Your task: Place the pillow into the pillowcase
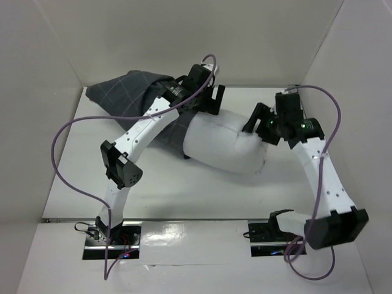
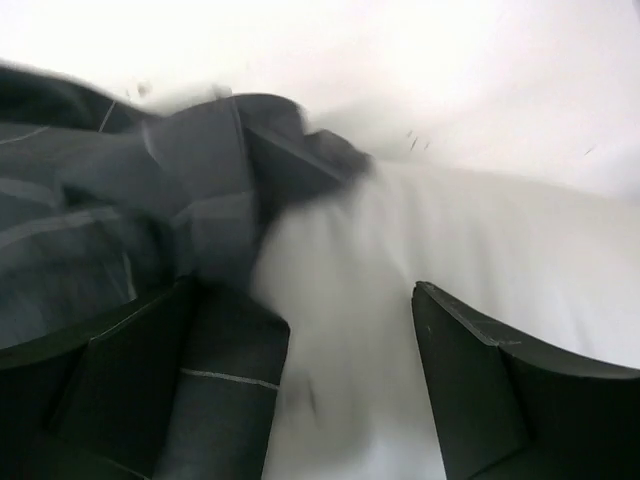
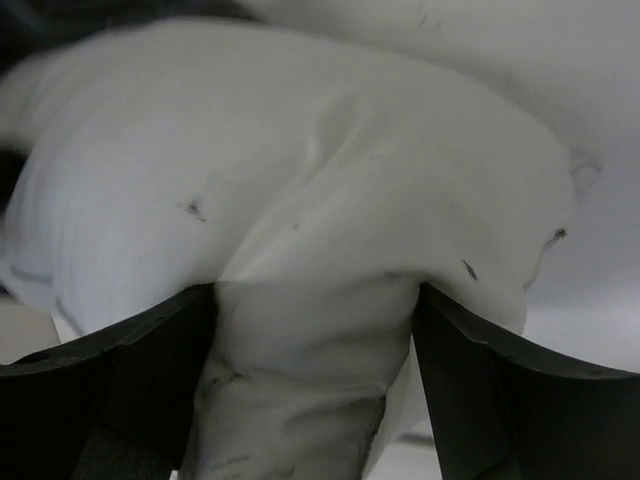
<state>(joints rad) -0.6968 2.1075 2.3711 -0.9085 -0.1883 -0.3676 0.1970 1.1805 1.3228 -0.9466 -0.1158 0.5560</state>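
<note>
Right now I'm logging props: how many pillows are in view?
1. The pillow lies mid-table, left end inside the pillowcase, right end between the open fingers of the right end effector. The pillowcase could hide another.

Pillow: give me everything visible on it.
The pillow is plain white, soft and stuffed, with a few small dark marks. It lies on the table. One end sits inside the mouth of the grey checked pillowcase; the rest is bare. The right gripper is opening around a bunched fold at the bare end. The left gripper is open at the hem.
</note>
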